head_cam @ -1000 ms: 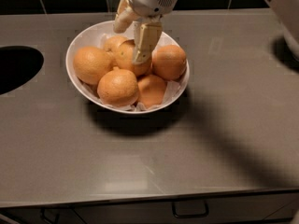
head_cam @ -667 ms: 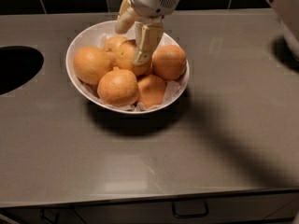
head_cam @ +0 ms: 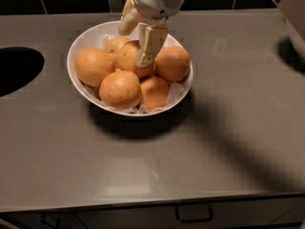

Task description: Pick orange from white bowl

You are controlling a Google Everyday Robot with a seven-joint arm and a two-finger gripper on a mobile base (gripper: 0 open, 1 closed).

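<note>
your gripper [head_cam: 133, 46] hangs over the back half of the white bowl [head_cam: 88, 36], its wrist housing above the far rim. its two fingers [head_cam: 151, 39] are spread apart: one slants down across the right side of the orange [head_cam: 126, 58] in the middle of the pile, the other angles off to the left, its tip above the fruit behind. i read that as a wide stance straddling the target, not a clamp, though you cannot see from this angle whether either pad touches the peel.

that orange sits in the bowl, wedged among the five others [head_cam: 120, 88] on the crinkled paper lining [head_cam: 174, 92]. the bowl rests on the grey counter [head_cam: 214, 128], near a dark round opening [head_cam: 19, 70] at the left edge.

so, as i judge it, you have the approach done and the fingers roughly placed. what remains is most of the task: seat the fingers either side of the fruit, close on it, and lift it clear of the rim without dragging out a neighbour or the paper.
</note>
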